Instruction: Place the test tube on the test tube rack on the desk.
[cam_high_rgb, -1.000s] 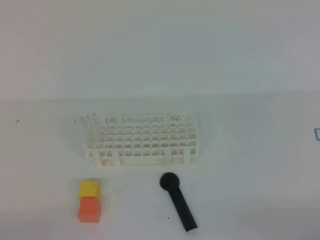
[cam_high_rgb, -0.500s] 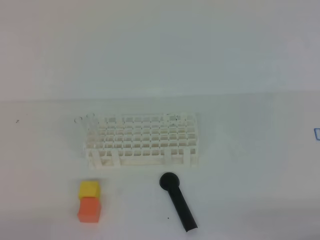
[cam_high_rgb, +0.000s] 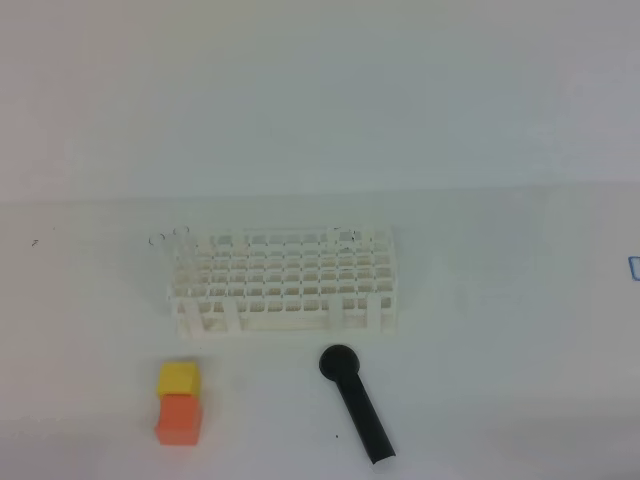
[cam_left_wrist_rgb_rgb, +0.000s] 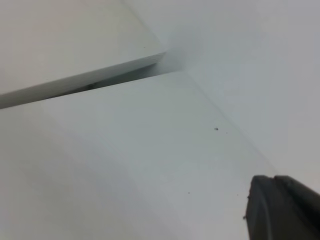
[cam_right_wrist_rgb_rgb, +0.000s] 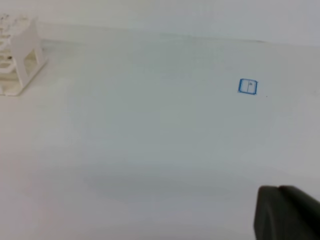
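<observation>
Rack and tube on desk, both grippers closed and clear of the work

Rack position: the white test tube rack (cam_high_rgb: 285, 282) stands on the white desk (cam_high_rgb: 500, 330) near the middle of the high view, its long side running left to right. One end of the rack also shows at the upper left corner of the right wrist view (cam_right_wrist_rgb_rgb: 20, 55).

Tube position: the test tube (cam_high_rgb: 170, 238) appears only as faint clear rims at the rack's far left corner, at about 10 o'clock from the rack's centre. It is hard to make out against the white surface, and whether it sits in a hole or lies just beside the rack cannot be told.

Other items: a black scoop (cam_high_rgb: 355, 400) lies on the desk at about 5 o'clock from the rack, round head toward the rack. A yellow block (cam_high_rgb: 179, 379) and an orange block (cam_high_rgb: 179, 419) lie touching each other at about 7 o'clock from the rack. A small blue square mark (cam_right_wrist_rgb_rgb: 248, 86) sits on the desk well to the right.

Grippers: neither arm appears in the high view. The left gripper (cam_left_wrist_rgb_rgb: 285, 207) shows as a dark tip at the lower right of its wrist view, fingers together, holding nothing. The right gripper (cam_right_wrist_rgb_rgb: 285, 212) shows the same way, fingers together and empty, above bare desk.
</observation>
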